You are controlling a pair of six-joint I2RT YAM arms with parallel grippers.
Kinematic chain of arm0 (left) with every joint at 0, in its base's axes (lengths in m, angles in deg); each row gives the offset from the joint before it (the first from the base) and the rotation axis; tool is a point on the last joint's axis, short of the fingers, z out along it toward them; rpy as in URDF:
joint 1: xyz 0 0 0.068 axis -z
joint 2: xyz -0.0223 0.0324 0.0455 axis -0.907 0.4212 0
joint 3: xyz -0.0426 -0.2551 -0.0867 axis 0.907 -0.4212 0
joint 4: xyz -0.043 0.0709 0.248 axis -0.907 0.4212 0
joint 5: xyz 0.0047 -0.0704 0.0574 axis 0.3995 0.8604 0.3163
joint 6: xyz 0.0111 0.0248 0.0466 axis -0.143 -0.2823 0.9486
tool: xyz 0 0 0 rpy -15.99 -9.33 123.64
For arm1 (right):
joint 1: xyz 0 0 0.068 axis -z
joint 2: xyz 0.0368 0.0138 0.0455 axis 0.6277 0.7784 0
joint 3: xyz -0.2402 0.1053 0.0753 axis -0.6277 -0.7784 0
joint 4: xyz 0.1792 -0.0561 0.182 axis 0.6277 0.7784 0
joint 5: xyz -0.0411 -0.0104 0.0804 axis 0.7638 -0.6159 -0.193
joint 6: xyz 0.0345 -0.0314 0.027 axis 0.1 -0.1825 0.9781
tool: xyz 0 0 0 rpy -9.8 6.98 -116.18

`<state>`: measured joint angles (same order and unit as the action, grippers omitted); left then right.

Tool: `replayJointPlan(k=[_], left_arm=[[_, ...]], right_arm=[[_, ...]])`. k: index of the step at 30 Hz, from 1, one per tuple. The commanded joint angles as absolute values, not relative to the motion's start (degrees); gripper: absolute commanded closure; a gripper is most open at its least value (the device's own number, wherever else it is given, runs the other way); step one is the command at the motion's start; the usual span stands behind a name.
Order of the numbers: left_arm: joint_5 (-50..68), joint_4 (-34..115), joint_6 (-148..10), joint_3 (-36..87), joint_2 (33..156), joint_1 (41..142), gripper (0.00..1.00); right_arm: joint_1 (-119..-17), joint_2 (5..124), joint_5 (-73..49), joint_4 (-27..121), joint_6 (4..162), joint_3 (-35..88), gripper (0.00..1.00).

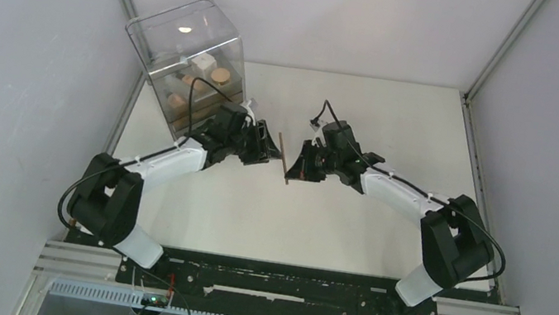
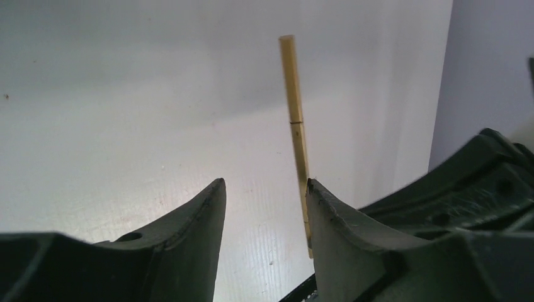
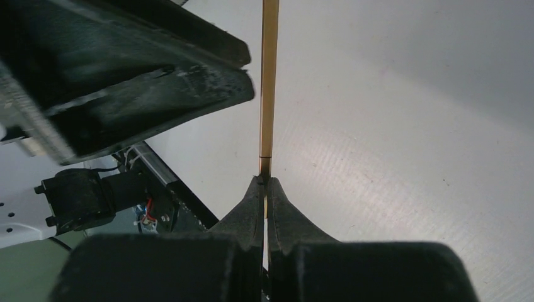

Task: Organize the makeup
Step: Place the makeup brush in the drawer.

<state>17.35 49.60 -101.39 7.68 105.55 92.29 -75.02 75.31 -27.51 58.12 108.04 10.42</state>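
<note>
A thin gold makeup stick [image 1: 285, 158] hangs in the air between the two arms, over the middle of the table. My right gripper [image 3: 265, 182] is shut on its lower end, and the stick [image 3: 269, 75] rises straight from the fingertips. My left gripper [image 2: 266, 189] is open beside it. The stick [image 2: 295, 94] lies against the inner edge of its right finger [image 2: 327, 214], with a wide gap to the other finger. More makeup [image 1: 213, 74], tan and white pieces, sits inside the clear box.
The big clear plastic box [image 1: 184, 43] with drawers stands at the back left of the white table [image 1: 398, 125], just behind my left arm. Grey walls close in on both sides. The arms' bases and a black rail [image 1: 275, 278] run along the near edge.
</note>
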Motion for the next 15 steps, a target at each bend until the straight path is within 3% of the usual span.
replayJointPlan(k=[1,15], left_arm=[[18.3,46.0,-102.6,8.9,106.7,92.5,0.47],[19.9,43.9,-104.1,9.3,107.5,94.7,0.55]], right_arm=[[-75.9,72.1,-28.7,56.6,108.5,10.5,1.00],[-76.8,72.3,-28.3,57.0,108.3,10.5,1.00]])
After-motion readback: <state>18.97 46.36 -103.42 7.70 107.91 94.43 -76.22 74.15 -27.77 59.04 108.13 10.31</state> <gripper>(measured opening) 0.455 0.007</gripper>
